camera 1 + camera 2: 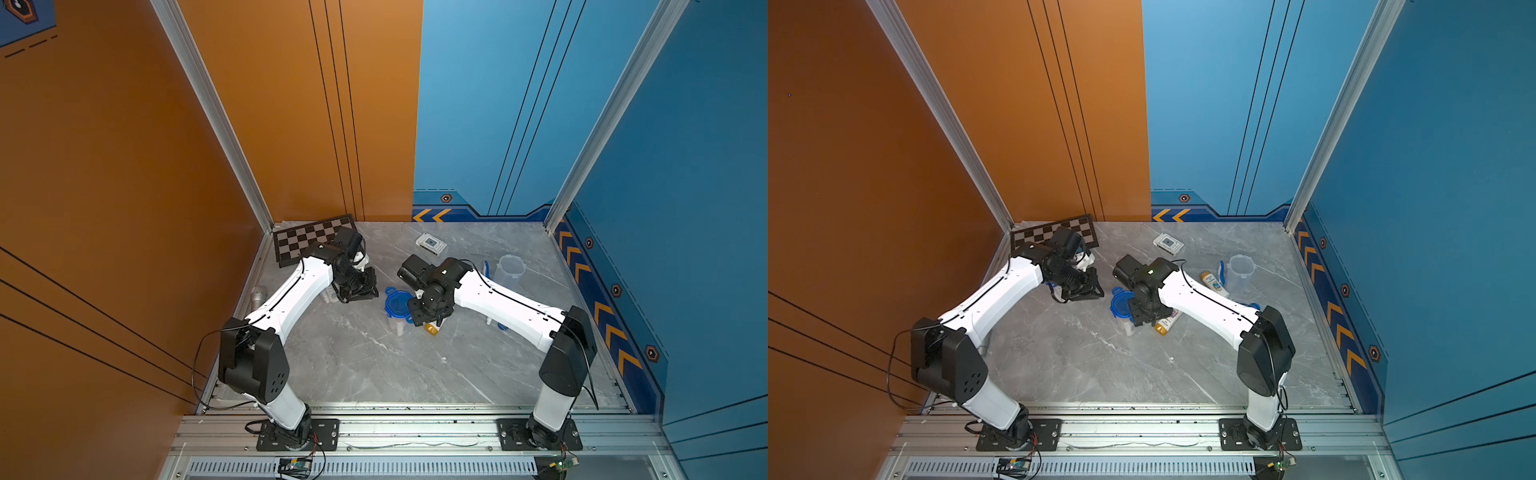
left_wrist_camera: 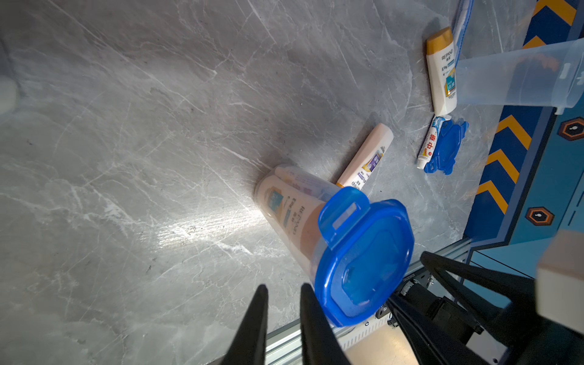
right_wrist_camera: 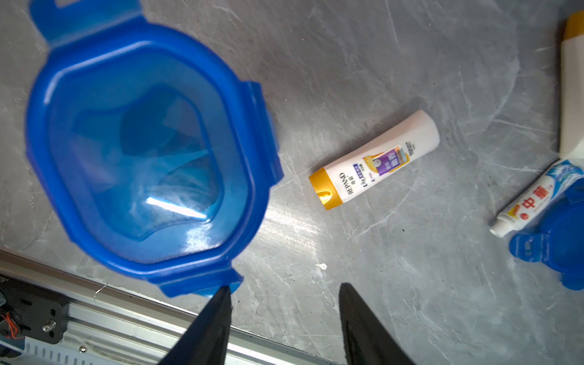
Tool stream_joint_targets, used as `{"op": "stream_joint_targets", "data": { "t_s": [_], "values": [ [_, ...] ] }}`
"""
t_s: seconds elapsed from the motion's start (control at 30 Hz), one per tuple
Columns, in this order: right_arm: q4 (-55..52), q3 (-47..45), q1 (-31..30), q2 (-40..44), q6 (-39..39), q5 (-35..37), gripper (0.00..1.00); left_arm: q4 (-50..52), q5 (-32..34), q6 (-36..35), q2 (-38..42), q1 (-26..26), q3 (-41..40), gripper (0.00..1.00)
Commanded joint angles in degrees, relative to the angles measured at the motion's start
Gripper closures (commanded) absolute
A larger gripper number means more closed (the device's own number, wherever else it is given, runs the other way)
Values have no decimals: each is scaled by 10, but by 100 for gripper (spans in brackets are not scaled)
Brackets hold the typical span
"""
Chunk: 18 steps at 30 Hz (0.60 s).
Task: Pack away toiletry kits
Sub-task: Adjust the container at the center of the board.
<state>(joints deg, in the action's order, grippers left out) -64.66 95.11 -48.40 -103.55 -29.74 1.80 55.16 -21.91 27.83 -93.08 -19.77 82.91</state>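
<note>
Loose bottle point(image 3: 376, 159) lies mid-worktop just beside the lidded cup point(image 2: 363, 252): likely light, stiff, slick, so pinch across mid-body; left end effector point(image 2: 284, 286) barely open, right end effector point(image 3: 284, 287) half open, both empty.

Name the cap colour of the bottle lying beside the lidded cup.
Gold; the cap shows best in the right wrist view.
</note>
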Motion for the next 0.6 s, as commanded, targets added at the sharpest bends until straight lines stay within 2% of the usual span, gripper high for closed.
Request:
{"op": "stream_joint_targets", "data": {
  "t_s": [0.0,0.13,0.33,0.57],
  "values": [
    [-17,9,16,3,10,10,43,13,-6,-16,1,4,-9,78],
    [13,1,5,26,23,-1,43,12,-8,-16,0,6,-14,77],
    [75,-45,-16,63,35,-33,35,12,-8,-15,-1,5,-13,77],
    [86,-56,-15,47,30,-38,31,13,-8,-16,-4,1,-10,79]
  ]
}}
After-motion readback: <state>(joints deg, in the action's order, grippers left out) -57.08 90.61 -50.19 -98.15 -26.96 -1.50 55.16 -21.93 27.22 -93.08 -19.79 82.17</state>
